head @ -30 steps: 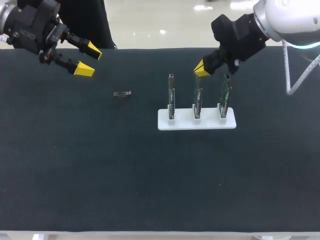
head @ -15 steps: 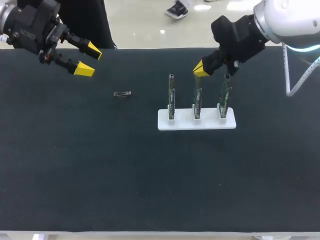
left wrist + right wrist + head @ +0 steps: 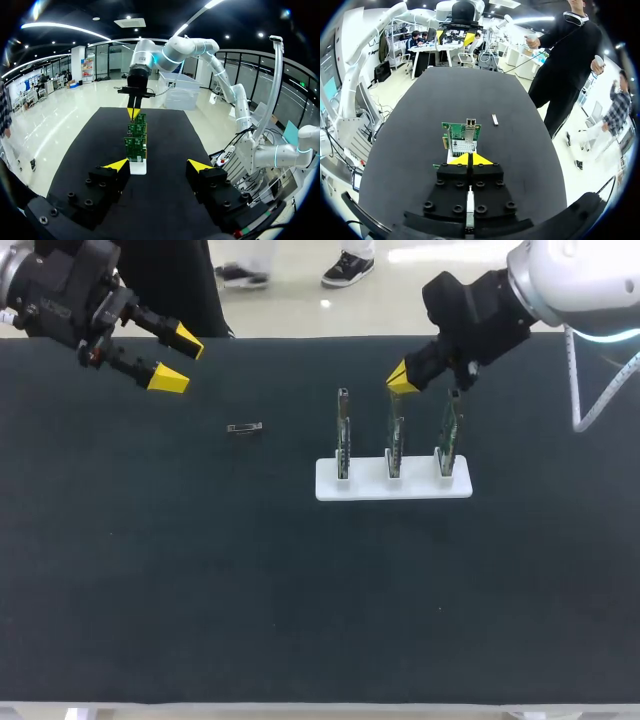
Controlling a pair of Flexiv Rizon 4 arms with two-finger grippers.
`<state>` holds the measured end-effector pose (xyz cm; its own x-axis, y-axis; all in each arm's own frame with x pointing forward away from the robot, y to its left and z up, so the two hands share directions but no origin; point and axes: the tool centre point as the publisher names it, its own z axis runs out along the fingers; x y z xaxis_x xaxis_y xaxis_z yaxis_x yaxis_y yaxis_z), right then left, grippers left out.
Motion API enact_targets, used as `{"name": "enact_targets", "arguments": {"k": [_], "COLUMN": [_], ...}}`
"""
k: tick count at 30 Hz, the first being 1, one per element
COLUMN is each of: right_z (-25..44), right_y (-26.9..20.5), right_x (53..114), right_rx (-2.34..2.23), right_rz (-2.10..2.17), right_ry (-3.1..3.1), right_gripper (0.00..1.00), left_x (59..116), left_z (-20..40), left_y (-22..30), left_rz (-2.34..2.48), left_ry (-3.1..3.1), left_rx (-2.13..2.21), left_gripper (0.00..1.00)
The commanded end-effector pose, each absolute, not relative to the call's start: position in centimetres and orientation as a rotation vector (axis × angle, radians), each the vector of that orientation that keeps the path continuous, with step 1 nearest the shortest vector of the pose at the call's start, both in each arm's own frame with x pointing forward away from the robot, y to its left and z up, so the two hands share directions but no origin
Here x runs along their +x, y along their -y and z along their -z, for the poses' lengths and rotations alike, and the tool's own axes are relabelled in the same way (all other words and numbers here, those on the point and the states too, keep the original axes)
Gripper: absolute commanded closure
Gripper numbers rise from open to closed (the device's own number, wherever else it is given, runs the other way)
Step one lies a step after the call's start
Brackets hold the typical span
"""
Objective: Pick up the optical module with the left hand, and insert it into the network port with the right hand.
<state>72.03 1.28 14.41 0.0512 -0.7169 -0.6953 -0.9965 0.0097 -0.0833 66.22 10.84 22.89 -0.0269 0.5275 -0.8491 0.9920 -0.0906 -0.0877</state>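
Left claw (image 3: 177, 358) hangs spread wide, empty, well left of the rack (image 3: 330, 485); right claw (image 3: 403, 380), pinched together, hovers over its middle card (image 3: 395, 445).

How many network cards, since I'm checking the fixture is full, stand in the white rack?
3: left card, middle card below the right gripper, right card, all upright in the rack.

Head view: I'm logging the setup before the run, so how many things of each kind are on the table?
circuit boards: 3
white stand: 1
optical module: 1
Total: 5
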Motion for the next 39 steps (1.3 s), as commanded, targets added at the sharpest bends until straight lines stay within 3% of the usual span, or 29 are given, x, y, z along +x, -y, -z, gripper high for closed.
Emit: {"name": "enact_targets", "arguments": {"k": [1, 19, 39], "right_z": [-11.7, -18.1, -23.7], "right_y": [-1.7, 0.0, 8.0], "right_x": [72.0, 71.6, 70.5], "right_rx": [-1.767, -1.809, -1.895], "right_rz": [-0.638, -0.625, -0.594], "right_ry": [-1.719, -1.763, -1.821], "right_gripper": [1.0, 1.0, 1.0], "left_x": [66.3, 66.3, 66.3], "left_z": [-22.9, -22.9, -22.9], "left_y": [-10.8, -10.8, -10.8], "left_rz": [1.024, 1.024, 1.024], "left_ry": [-1.605, -1.605, -1.605], "left_rx": [1.672, 1.672, 1.672], "left_gripper": [0.0, 0.0, 0.0]}}
